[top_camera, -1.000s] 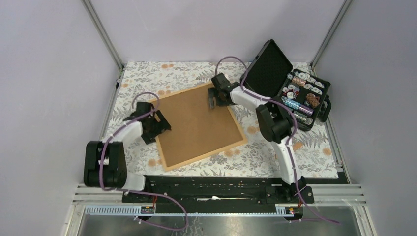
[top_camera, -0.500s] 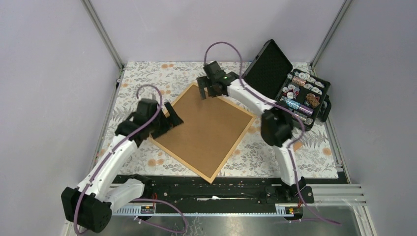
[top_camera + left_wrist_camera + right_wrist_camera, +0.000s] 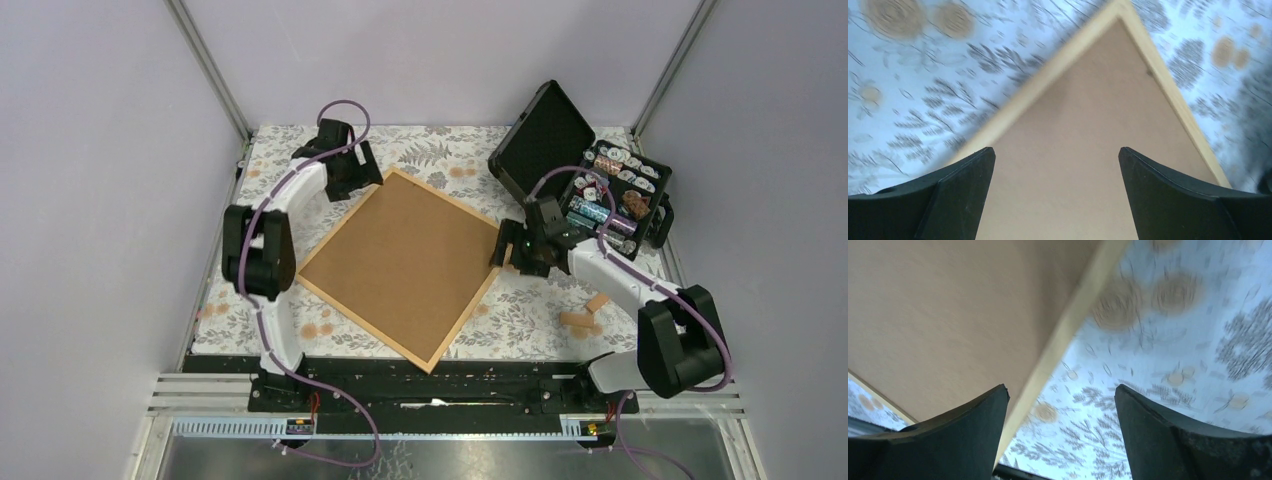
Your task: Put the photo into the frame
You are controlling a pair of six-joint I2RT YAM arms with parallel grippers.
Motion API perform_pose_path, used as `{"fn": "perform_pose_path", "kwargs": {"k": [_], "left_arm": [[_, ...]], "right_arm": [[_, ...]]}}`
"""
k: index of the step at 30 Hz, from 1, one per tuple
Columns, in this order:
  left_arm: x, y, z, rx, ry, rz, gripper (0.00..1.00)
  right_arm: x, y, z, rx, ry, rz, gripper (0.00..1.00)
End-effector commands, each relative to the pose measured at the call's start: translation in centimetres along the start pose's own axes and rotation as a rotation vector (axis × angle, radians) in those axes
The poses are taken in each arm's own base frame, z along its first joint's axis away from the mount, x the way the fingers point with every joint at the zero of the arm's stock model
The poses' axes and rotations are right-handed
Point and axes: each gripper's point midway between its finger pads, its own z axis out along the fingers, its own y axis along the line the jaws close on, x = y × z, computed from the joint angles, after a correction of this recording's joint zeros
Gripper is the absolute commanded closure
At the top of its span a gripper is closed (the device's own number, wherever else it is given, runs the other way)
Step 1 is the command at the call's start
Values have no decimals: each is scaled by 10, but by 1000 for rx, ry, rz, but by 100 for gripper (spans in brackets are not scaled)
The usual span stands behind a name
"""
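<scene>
At centre of the floral worktop (image 3: pixel 440 155): noted the frame (image 3: pixel 467 305), flat, turned diamond-wise, plain brown backing board (image 3: pixel 400 260) face up inside the pine moulding. Found left fingers (image 3: pixel 948 200) spread wide over the frame's far corner, holding nothing; backing board between them in the wrist view, moulding (image 3: pixel 1168 85) meeting at the corner just ahead. Found right fingers (image 3: pixel 1168 440) likewise spread wide at the frame's right-hand corner, straddling the moulding (image 3: pixel 1063 340), one over board, one over cloth; cannot tell any contact. Logged open black hard case (image 3: pixel 540 135) at far right, compartments filled with small patterned pieces. Spotted small wooden blocks (image 3: pixel 578 319) beside the right arm, apart from the frame.
</scene>
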Motion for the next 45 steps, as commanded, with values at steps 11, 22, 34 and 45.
{"fn": "perform_pose_path", "kwargs": {"k": [11, 22, 34, 45], "left_arm": [[42, 106, 41, -93, 184, -181, 1], [111, 94, -46, 34, 254, -118, 1], [57, 70, -76, -144, 22, 94, 2], [176, -125, -29, 530, 334, 151, 50]], "right_arm": [[-4, 12, 54, -195, 39, 110, 46], [-2, 45, 58, -337, 167, 47, 47], [-46, -5, 51, -50, 98, 101, 52], [-33, -21, 66, -21, 164, 145, 65]]}}
